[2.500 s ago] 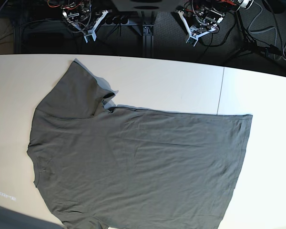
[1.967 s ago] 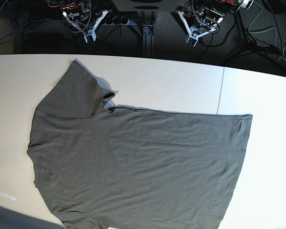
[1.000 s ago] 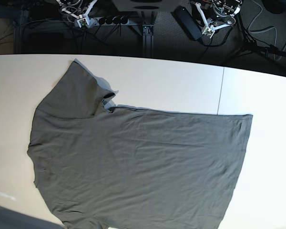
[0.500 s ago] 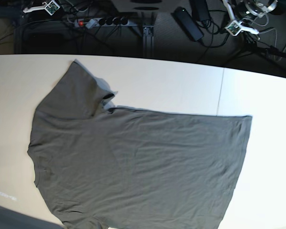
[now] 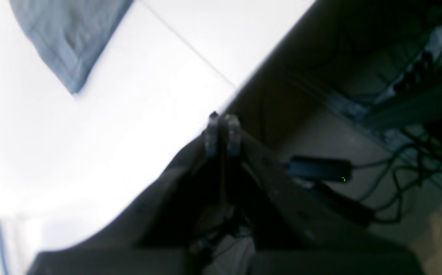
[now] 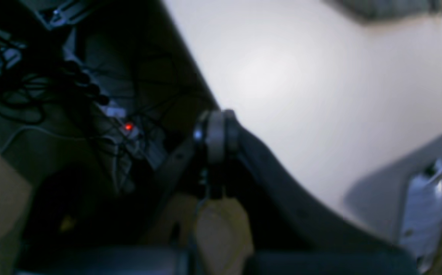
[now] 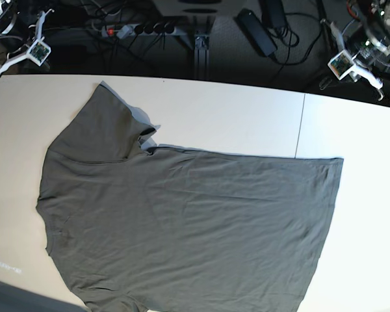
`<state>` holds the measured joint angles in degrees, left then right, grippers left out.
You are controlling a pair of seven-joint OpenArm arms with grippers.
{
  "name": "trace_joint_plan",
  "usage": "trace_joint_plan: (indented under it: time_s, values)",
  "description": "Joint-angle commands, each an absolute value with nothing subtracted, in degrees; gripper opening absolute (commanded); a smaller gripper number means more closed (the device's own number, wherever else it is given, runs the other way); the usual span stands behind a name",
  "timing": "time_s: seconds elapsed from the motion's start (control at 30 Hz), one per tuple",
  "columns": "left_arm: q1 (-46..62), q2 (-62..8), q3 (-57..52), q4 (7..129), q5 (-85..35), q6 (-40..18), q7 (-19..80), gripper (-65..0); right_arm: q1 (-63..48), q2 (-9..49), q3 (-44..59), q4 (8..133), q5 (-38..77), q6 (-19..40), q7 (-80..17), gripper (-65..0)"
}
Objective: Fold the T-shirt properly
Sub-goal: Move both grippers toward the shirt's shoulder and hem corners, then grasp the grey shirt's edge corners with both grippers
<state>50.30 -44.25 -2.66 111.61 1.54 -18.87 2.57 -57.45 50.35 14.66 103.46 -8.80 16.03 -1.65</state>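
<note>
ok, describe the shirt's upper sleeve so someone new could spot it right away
Start at the white table and find the dark grey-olive T-shirt spread flat over it, hem toward the base view's right. The sleeve is the flap that juts from the shirt's upper left toward the table's far edge. Its lower corner is creased and turned up, unlike the smooth body panel beside it.

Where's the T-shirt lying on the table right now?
In the base view the T-shirt lies flat across the left and middle of the white table, one sleeve toward the far-left edge, hem toward the right.
</note>
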Motion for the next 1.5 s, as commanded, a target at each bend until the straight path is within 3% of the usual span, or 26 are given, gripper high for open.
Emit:
trace_joint_plan:
  time_s: [0.0,0.07,0.17,0.23,0.47,0.73,0.87,0.93,1.03,1.3,1.47]
  values:
    - [50.65,-45.71,-3.14,113.30,2.07,-18.79,1.67,-57.3,-56.77,52.01,15.25,104.20,-8.78,16.99,-1.15,-65.0]
    - [50.63,-47.13,-3.14,114.39,2.98,-18.81,1.69,-52.9,-54.94,53.67,15.25,104.14,-8.84,17.87,-1.17,-58.1]
    - [50.61,-49.06,-3.14,114.69,4.14,-18.70,1.50,-52.3,-50.85,55.33,14.83,103.92,-9.82,19.42,-1.15,-38.5]
    - [50.46,-50.11,-3.14,114.69,4.12,-18.68,1.45,-52.3,-47.44,56.60,13.23,103.44,-10.44,19.53,-1.19,-34.1]
    - [50.30,-51.66,-3.14,114.67,4.12,-18.68,1.13,-52.3,-33.01,62.00,-4.16,100.97,-17.78,19.92,-1.15,-33.9]
    - [50.33,-51.64,-3.14,114.67,4.14,-18.48,1.37,-52.3,-18.20,62.35,-21.80,94.54,-24.16,19.92,-1.26,-33.9]
    - [50.30,-51.83,-3.14,114.67,6.63,-13.65,1.37,-51.6,-13.21,62.02,-29.87,91.94,-27.03,19.92,-1.26,-33.9]
    - [50.33,-52.49,-3.14,114.67,8.10,-12.43,1.37,-47.4,-10.85,61.69,-33.10,91.13,-27.03,19.92,-1.28,-33.9]
    - [50.33,-53.36,-3.14,114.63,8.86,-12.40,1.37,-41.7,-8.08,60.34,-36.25,89.73,-27.03,19.92,-1.15,-33.9]
    - [44.36,-57.39,-2.31,110.39,8.86,-12.73,1.08,-40.6,-5.56,56.64,-38.02,87.61,-26.55,19.99,-1.39,-34.0]
    - [35.53,-62.13,3.75,105.41,8.88,-12.86,0.01,-40.6,-5.54,56.51,-38.02,87.61,-26.55,19.99,-1.37,-34.0]
